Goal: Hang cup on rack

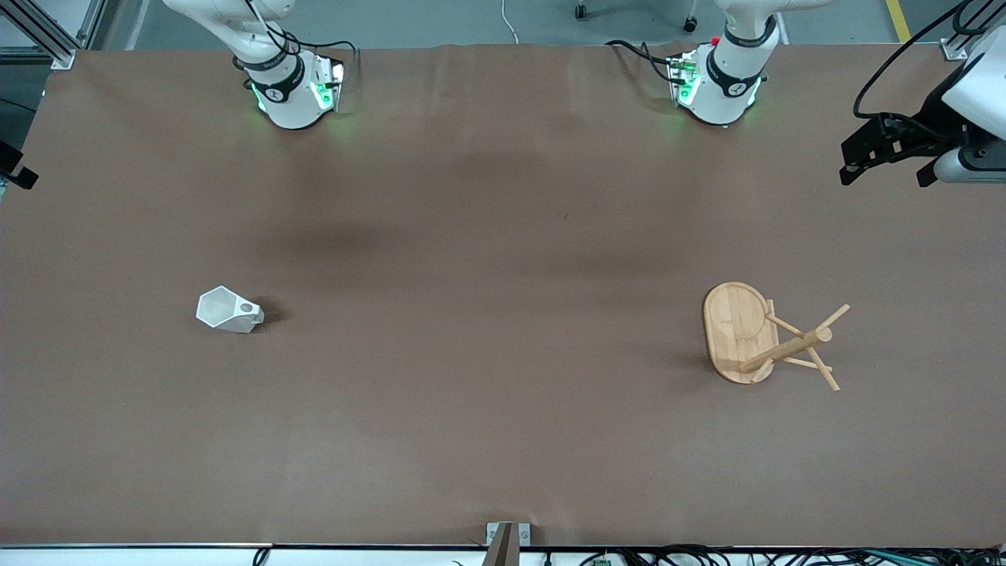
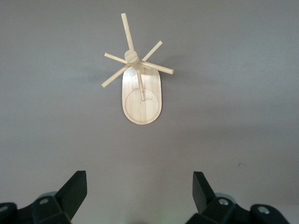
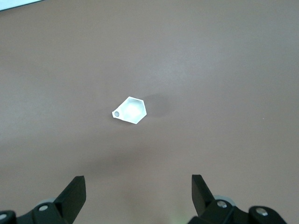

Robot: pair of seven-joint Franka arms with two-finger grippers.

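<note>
The white faceted cup [image 1: 228,310] stands upright on the brown table toward the right arm's end, its handle hole facing up. It also shows in the right wrist view [image 3: 131,110]. The bamboo rack [image 1: 774,338] stands toward the left arm's end, with an oval base, a post and several pegs. It also shows in the left wrist view [image 2: 140,79]. My left gripper [image 2: 140,186] is open and empty, high over the table at its own end [image 1: 886,177]. My right gripper [image 3: 138,186] is open and empty, high above the cup's area.
The two arm bases [image 1: 287,86] [image 1: 719,82] stand along the table edge farthest from the front camera. A small metal bracket [image 1: 507,538] sits at the nearest table edge. A black part [image 1: 16,169] pokes in at the right arm's end.
</note>
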